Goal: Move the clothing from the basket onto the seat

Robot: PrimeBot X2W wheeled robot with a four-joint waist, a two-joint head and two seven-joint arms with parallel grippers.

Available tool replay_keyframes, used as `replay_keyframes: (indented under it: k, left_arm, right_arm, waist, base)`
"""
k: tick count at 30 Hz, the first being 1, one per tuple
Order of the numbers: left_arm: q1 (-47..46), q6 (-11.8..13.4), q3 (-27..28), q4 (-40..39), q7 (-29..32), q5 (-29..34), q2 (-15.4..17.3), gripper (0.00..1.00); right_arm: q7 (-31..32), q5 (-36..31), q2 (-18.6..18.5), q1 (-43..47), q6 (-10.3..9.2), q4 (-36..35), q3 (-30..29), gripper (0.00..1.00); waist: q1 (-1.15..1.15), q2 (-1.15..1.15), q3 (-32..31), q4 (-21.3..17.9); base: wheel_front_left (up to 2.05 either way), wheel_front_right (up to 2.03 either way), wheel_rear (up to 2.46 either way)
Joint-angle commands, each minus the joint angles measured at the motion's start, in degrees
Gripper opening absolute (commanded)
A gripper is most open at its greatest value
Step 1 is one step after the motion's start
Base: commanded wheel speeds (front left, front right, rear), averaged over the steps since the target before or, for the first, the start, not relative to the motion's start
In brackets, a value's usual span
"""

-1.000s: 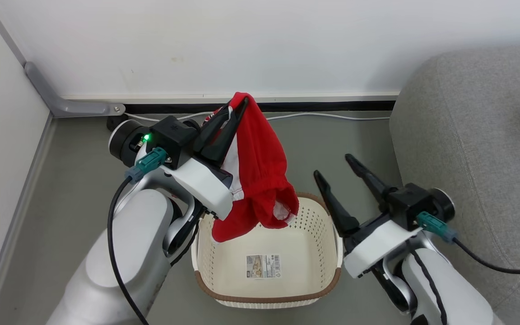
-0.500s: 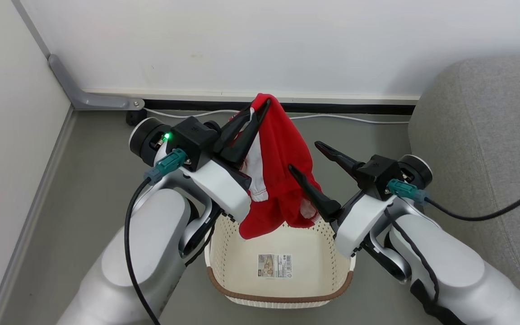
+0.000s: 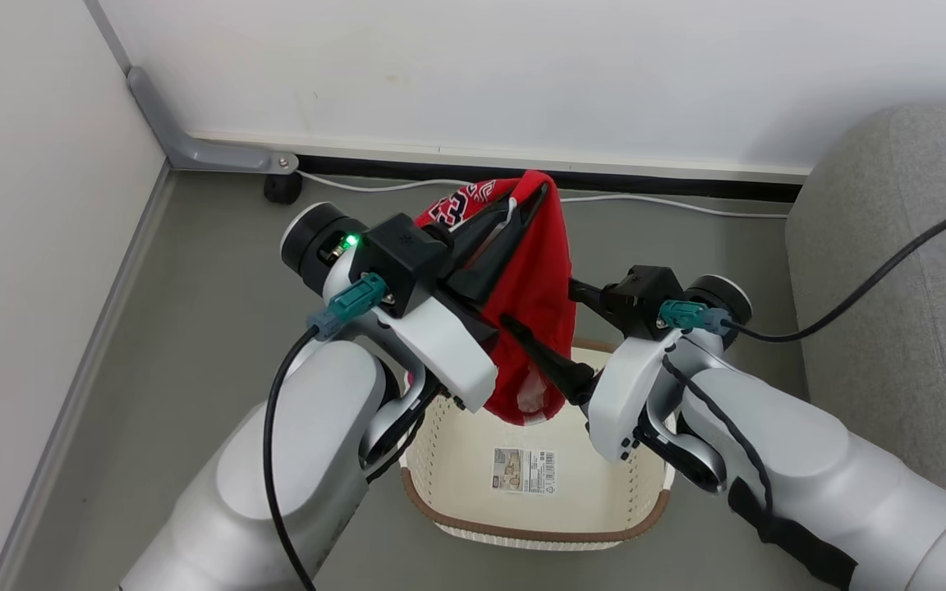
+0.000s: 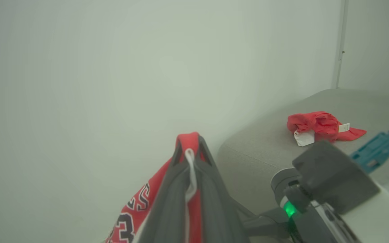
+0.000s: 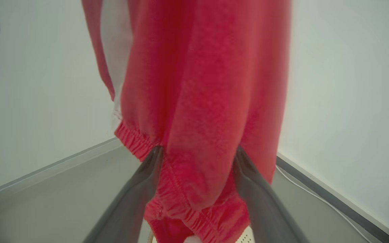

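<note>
Starting nearest the robot: basket (image 3: pixel 465 484) sits on the floor between the two forearms, and the part of its bottom that shows is bare apart from the barcode sticker (image 3: pixel 524 470); the far end is covered by cloth and arms, so a leftover piece there can't be ruled out. Just above it hangs the red garment (image 3: pixel 534 271), lifted clear of the rim, its lower hem dangling over the basket's far half. Left gripper (image 3: pixel 525 203) is clamped on the garment's top fold, fingers pressed together with red cloth and a white cord between them, number lettering draped off to the side. Right gripper (image 5: pixel 198 150) is spread wide, one finger either side of the elastic hem, not pinched; whether the pads touch the cloth is unclear. Further off to the robot's right is the seat (image 3: pixel 916 164), well apart from the hanging piece. Left wrist view shows a second red garment (image 4: pixel 316 125) with a white tag lying crumpled on the cushion. Judgement: one piece delivered, one out of the basket but airborne; what's left is swinging it over to the seat and releasing.
</note>
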Motion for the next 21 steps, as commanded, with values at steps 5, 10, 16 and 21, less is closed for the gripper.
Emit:
replay_keyframes:
  k: [5, 10, 16, 21]
  left_arm:
    - [-3.29, -0.25, 1.01, -1.55, -1.11, -1.05, 0.78, 0.00]
    - [-3.10, -0.17, 0.93, -0.55, -1.62, -1.37, 0.95, 0.00]
    - [-2.18, 0.31, 1.21, 1.06, -2.80, -1.77, 1.22, 1.00]
    - [-1.90, 0.37, 1.36, 2.26, -3.59, -1.99, 1.31, 1.00]
  right_arm:
    - [-0.35, 3.07, 2.05, -2.82, 0.17, 1.63, 0.50, 0.00]
    - [-0.35, 1.98, 1.97, -2.51, 0.17, 0.93, -2.31, 0.00]
    - [-0.35, -0.98, 1.18, -0.03, 0.17, -1.96, -6.94, 0.00]
    - [-0.35, -2.77, 0.48, 1.76, 0.17, -3.80, -9.95, 0.00]
  waist:
    - [0.00, 0.00, 0.62, 0.80]
    - [0.00, 0.00, 0.82, 0.24]
    - [0.00, 0.00, 0.86, -1.50]
    - [0.00, 0.00, 0.95, -2.67]
  base:
    - [0.00, 0.00, 0.00]
    - [0.00, 0.00, 0.00]
    - [0.00, 0.00, 0.00]
    - [0.00, 0.00, 0.00]
